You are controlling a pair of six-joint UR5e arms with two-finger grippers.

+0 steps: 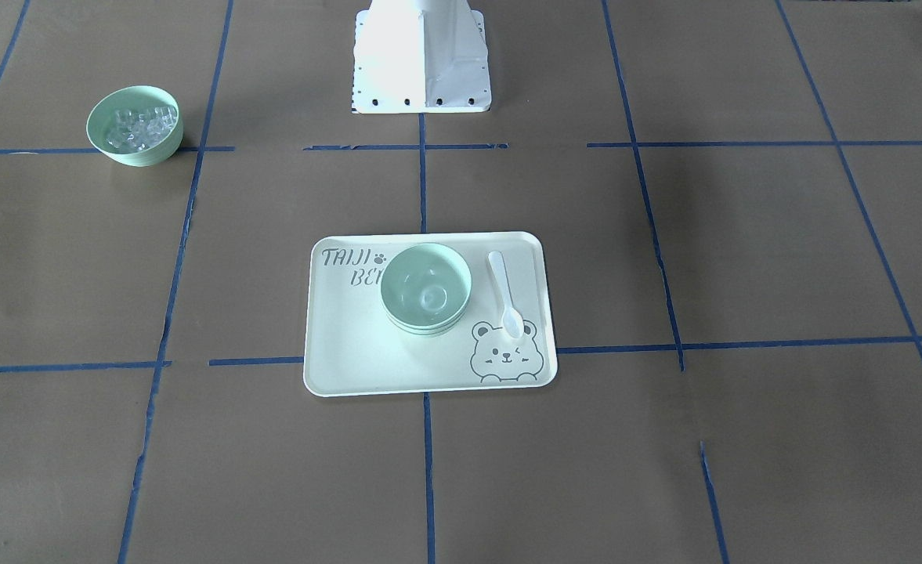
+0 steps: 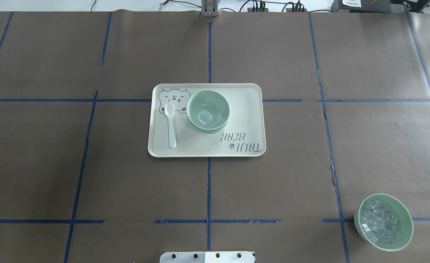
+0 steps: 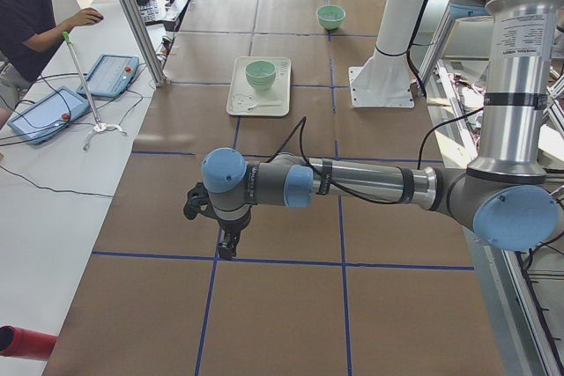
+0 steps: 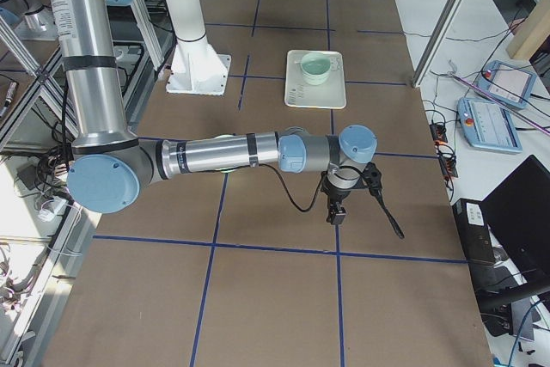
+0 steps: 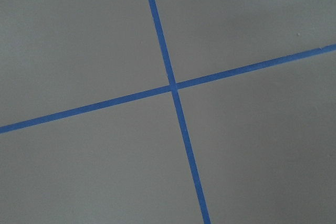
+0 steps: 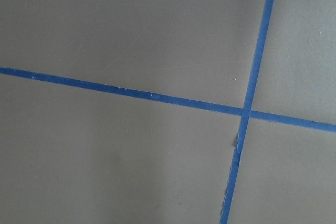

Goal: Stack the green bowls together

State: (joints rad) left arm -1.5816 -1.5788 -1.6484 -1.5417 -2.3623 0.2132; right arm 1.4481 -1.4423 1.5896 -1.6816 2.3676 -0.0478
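The green bowls (image 2: 208, 110) were found nested in one stack on the bear-print tray (image 2: 200, 148) near the middle of the table (image 2: 90, 164), with a white spoon (image 2: 171, 124) laid just beside them on the tray. A bowl of clear cubes (image 2: 383, 222) was set near the corner at the robot's edge, on its right. The left end effector (image 3: 227, 244) and the right end effector (image 4: 337, 212) were held above opposite ends of the table, well apart from the tray; whether either was wide or narrow could not be told.
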